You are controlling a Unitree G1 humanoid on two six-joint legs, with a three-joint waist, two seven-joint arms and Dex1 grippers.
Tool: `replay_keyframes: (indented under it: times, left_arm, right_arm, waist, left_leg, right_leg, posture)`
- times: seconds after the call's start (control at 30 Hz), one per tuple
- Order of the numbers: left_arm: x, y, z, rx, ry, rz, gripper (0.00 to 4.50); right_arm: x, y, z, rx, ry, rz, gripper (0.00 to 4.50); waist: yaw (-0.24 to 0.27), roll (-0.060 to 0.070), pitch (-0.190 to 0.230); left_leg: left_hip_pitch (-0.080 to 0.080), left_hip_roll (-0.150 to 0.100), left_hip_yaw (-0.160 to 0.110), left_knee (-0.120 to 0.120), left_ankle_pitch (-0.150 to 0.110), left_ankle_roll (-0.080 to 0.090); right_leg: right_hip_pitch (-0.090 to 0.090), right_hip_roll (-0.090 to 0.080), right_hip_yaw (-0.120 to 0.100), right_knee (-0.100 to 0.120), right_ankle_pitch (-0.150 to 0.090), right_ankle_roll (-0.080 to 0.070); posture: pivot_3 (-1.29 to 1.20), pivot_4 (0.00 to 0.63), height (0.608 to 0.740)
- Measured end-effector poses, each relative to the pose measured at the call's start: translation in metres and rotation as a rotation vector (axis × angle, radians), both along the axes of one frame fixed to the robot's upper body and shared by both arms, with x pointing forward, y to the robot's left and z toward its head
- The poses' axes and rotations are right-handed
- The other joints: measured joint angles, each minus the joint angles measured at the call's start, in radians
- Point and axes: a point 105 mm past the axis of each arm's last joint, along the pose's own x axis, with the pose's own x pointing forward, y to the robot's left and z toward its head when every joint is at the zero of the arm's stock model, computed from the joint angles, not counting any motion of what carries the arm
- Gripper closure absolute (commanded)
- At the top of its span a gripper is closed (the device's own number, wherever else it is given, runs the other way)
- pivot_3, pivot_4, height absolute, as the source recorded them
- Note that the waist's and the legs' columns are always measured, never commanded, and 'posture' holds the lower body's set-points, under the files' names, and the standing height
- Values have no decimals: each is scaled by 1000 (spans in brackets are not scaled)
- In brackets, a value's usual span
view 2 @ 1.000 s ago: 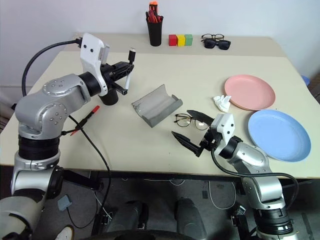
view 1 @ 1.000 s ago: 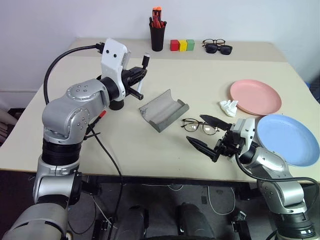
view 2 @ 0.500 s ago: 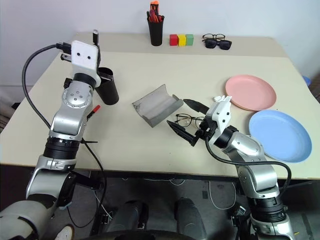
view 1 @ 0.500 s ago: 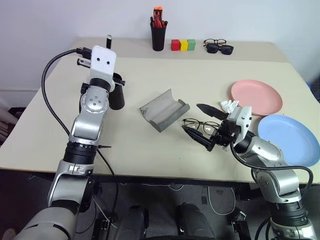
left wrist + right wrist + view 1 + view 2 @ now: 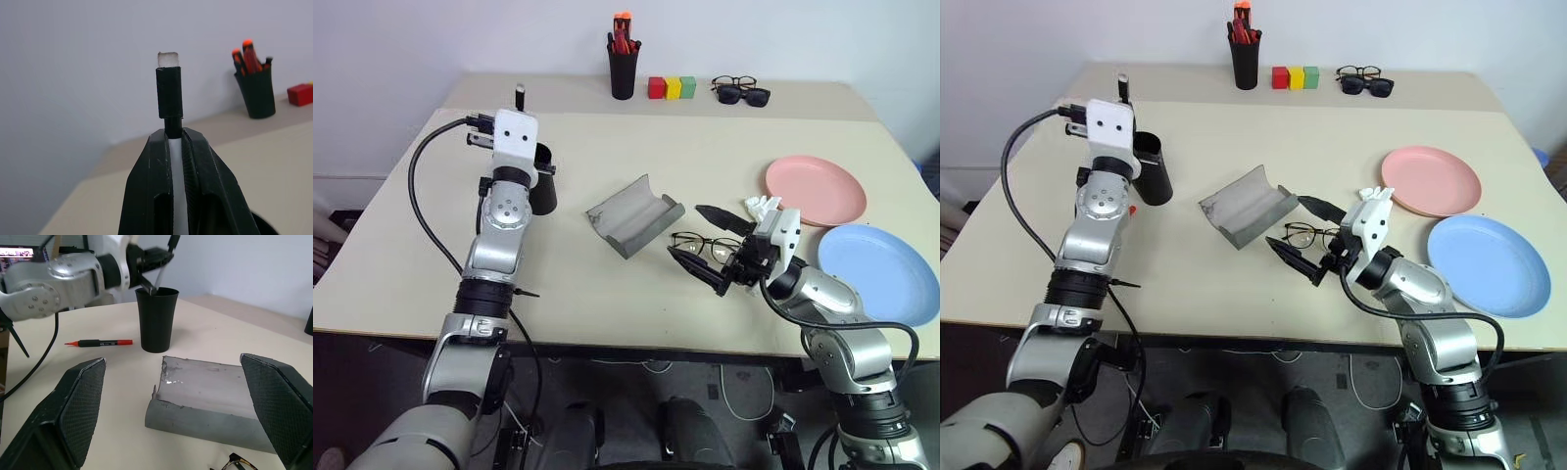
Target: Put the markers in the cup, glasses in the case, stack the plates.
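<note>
Your left gripper (image 5: 177, 147) is clamped on the white-barrelled marker (image 5: 169, 93), black cap up, held roughly upright just above the rim of the black cup (image 5: 157, 318). Likely reason for that pose: the barrel's lower end has to clear the rim before you let go, so the marker drops in tail first. You cannot tell from these views whether the tip is already inside the mouth.

The second marker, dark barrel with red cap (image 5: 100, 342), lies flat on the table (image 5: 636, 284) just beside the cup, on its outer side. It remains to be collected.

Near mid-table the grey case (image 5: 633, 215) lies open, hollow facing up, near the cup but apart from it. Open like that, it is ready to take the glasses.

The clear-lens glasses (image 5: 697, 245) rest on the table just to the right of the case. Your right gripper (image 5: 710, 246) hovers well above them with its fingers spread wide, holding nothing. Judgement: it is not yet aligned to pinch the frame; thin frame, so close gently.

A small crumpled white scrap (image 5: 762, 207) lies by the pink plate (image 5: 815, 189). The blue plate (image 5: 881, 272) sits apart, nearer the table edge; the plates are not yet stacked.

Back edge: pen holder (image 5: 623, 70), coloured blocks (image 5: 670, 88), sunglasses (image 5: 741, 94) with a spare pair of clear glasses just behind; leave these alone
</note>
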Motion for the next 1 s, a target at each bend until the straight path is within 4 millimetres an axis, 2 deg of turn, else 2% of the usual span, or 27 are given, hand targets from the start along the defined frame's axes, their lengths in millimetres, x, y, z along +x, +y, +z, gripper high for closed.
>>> replay_keyframes:
  times: [0.37,0.4,0.43,0.53,0.63,0.73,0.8,0.87,1.0]
  left_arm:
    - [4,-8,-9,-23,16,-31,4410]
    - [4,-9,-10,-27,21,-35,3678]
    - [4,-10,-12,-31,27,-38,3399]
    - [4,-13,-13,-63,36,-51,1986]
    - [-1,-13,-16,-109,39,-74,1986]
    - [-9,-10,-9,-161,23,-111,1986]
    - [-16,1,5,-254,38,-134,1986]
    - [-22,21,16,-326,88,-156,1986]
    - [-47,63,21,-209,353,-294,1986]
  right_arm:
    - [3,2,7,18,-13,-6,0]
    - [4,2,8,18,-13,-9,0]
    - [4,2,8,19,-12,-11,0]
    - [4,2,8,20,-9,-16,0]
    - [5,2,8,20,-11,-18,0]
    - [5,2,8,20,-11,-18,0]
    - [5,2,8,20,-11,-17,0]
    - [5,2,8,20,-11,-17,0]
    - [6,1,8,19,-9,-18,0]
  waist:
    - [0,0,0]
    - [0,0,0]
    - [0,0,0]
    - [0,0,0]
    - [-2,0,0]
    - [-2,0,0]
    - [-4,0,0]
    - [-9,0,0]
    - [-22,1,0]
  left_leg:
    - [-1,0,0,0,0,0]
    - [-1,0,0,0,0,0]
    - [-1,0,0,0,0,0]
    - [-1,0,0,0,0,0]
    - [-1,0,0,0,0,0]
    - [-2,0,0,0,0,0]
    - [-2,0,0,1,0,0]
    - [-2,1,0,0,0,0]
    - [-2,1,0,-1,0,-1]
  right_leg:
    - [-1,0,0,0,0,0]
    - [-1,0,0,0,0,0]
    - [-1,0,0,0,0,0]
    - [-1,0,0,0,0,0]
    - [-1,0,0,1,0,0]
    - [-2,0,0,1,0,0]
    - [-3,0,1,1,0,0]
    - [-3,0,1,2,0,0]
    - [-4,1,0,4,0,0]
  posture:
    - [0,150,740]
    - [0,150,740]
    - [0,150,740]
    - [0,150,740]
    - [0,150,740]
    - [0,150,740]
    - [0,150,740]
    - [0,150,740]
    - [0,150,740]
